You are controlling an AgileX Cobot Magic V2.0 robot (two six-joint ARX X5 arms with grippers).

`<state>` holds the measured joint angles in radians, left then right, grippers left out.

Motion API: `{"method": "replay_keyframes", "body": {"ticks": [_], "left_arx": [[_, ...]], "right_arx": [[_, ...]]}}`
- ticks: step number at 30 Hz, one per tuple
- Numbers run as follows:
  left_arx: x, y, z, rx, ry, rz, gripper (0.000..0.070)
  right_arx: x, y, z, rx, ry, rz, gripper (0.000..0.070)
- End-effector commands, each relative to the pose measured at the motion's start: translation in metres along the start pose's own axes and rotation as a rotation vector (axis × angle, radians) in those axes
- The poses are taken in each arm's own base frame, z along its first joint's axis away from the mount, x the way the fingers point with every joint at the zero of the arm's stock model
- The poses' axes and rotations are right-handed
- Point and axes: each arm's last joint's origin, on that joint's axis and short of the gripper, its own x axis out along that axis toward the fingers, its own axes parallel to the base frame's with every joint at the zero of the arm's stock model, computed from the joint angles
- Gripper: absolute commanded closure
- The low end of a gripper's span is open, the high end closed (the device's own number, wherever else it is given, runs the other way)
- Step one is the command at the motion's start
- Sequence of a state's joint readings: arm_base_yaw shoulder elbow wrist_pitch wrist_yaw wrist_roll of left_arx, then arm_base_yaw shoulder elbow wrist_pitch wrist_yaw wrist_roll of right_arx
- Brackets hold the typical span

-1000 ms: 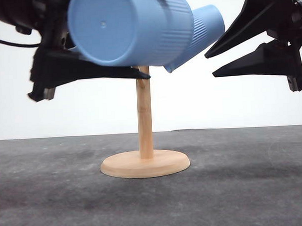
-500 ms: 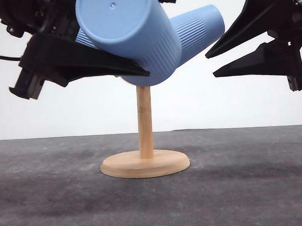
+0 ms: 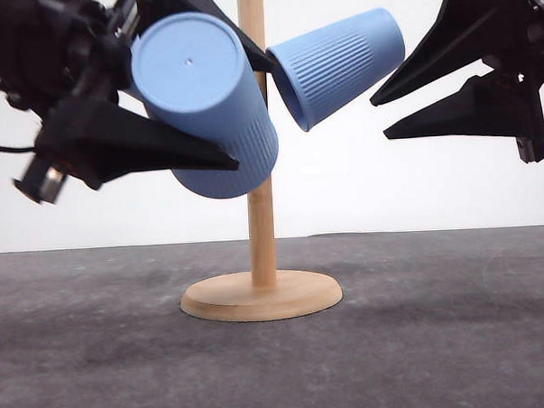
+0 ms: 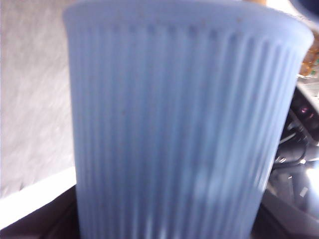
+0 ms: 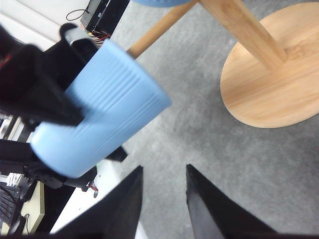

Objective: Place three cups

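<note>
Lowered and swung leftward, the left gripper (image 3: 209, 107) clamps the held cup (image 3: 204, 103) between its jaws, at nine o'clock of the stand (image 3: 261, 259). Hung cup (image 3: 338, 66) sits at two o'clock. Right gripper (image 5: 162, 199) hangs parted, empty.

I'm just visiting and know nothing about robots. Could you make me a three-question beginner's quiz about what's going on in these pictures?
1. True or false: the left pincer grips a blue cup.
2. Where is the other cup? A) flat on the table B) up on the wooden stand C) in the right pincer
3. Fill in: the right pincer is ____ and holds nothing.

Key: 1 true; 2 B; 3 open.
</note>
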<state>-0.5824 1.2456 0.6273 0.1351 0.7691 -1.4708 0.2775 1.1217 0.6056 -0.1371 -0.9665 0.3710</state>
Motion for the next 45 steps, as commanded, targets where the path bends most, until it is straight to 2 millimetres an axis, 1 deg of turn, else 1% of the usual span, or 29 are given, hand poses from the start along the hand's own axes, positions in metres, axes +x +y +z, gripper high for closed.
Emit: {"method": "replay_keyframes", "body": {"ticks": [1, 8, 14, 16, 19, 21, 22, 29, 35, 41, 45], "left_arx": [[0.003, -0.003, 0.008, 0.022, 0.019, -0.041, 0.0306], [0.014, 0.007, 0.031, -0.004, 0.004, -0.052, 0.0306], [0.021, 0.013, 0.046, -0.001, -0.008, -0.073, 0.0302], [0.022, 0.015, 0.048, 0.000, -0.010, -0.077, 0.0278], [0.022, 0.016, 0.050, 0.001, -0.012, -0.074, 0.0178], [0.022, 0.016, 0.050, 0.013, -0.002, -0.075, 0.0114], [0.022, 0.016, 0.050, 0.017, 0.010, -0.075, 0.0096], [0.021, 0.016, 0.045, 0.045, 0.152, -0.086, 0.0095], [0.016, 0.010, 0.040, 0.085, 0.173, -0.104, 0.0095], [0.004, 0.006, 0.027, 0.131, 0.175, -0.069, 0.0096], [-0.009, 0.008, 0.012, 0.237, 0.158, 0.002, 0.0106]], "right_arx": [[0.000, 0.002, 0.005, -0.028, -0.008, 0.006, 0.0525], [0.000, 0.002, 0.005, -0.026, -0.007, 0.006, 0.0525], [0.000, 0.002, 0.004, -0.020, -0.004, 0.004, 0.0524], [0.000, 0.002, 0.004, -0.018, -0.003, 0.004, 0.0524], [0.000, 0.002, 0.004, -0.013, -0.002, 0.004, 0.0524], [0.000, 0.002, 0.004, -0.008, 0.000, 0.003, 0.0524], [0.000, 0.002, 0.004, -0.006, 0.001, 0.003, 0.0524], [0.000, 0.001, 0.002, 0.008, 0.010, -0.002, 0.0524], [0.000, 0.001, 0.002, 0.008, 0.005, -0.016, 0.0524], [0.000, 0.000, 0.002, 0.010, 0.002, -0.027, 0.0524], [0.000, 0.000, 0.002, 0.007, -0.001, -0.034, 0.0524]]}}
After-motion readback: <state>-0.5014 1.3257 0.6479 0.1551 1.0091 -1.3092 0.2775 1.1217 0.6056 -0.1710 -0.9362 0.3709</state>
